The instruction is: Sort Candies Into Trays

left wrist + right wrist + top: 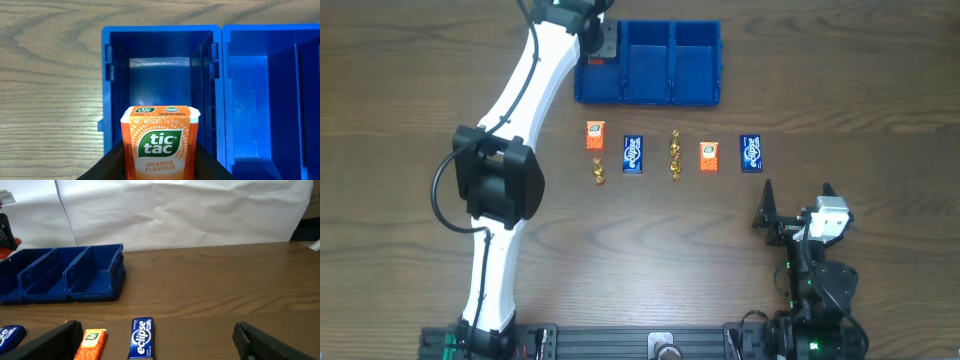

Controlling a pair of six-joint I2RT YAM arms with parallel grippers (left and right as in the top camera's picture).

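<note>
Here, the left gripper [597, 42] is at the blue tray [650, 98], which sits by the table's far edge, near its middle, and has three compartments side by side. In the left wrist view the left gripper [161, 167] pinches the held orange box [161, 145] between its dark fingers [112, 162]. The box stands upright over the tray's [106, 75] end compartment, the one on the left arm's side. Its label carries a green oval emblem with white lettering, smaller white print above, and a white cap.

A loose row of candies lies across mid-table, between the tray and the arms' bases:
- left orange box [595, 135]
- left blue pack [632, 154]
- gold-wrapped candies [675, 168], with one more just beside the left orange box
- right orange box [708, 157]
- right blue pack [751, 153]

Both blue packs bear white lettering lengthwise.

The right gripper [795, 208] is on the near side of the row, close to the right blue pack, its fingers spread wide and holding nothing. In the right wrist view the right gripper [160, 350] faces the right blue pack [141, 337], with the right orange box [91, 342] just beside it. The left blue pack [10, 335] lies farther along, and the tray [95, 292] stands beyond them.
</note>
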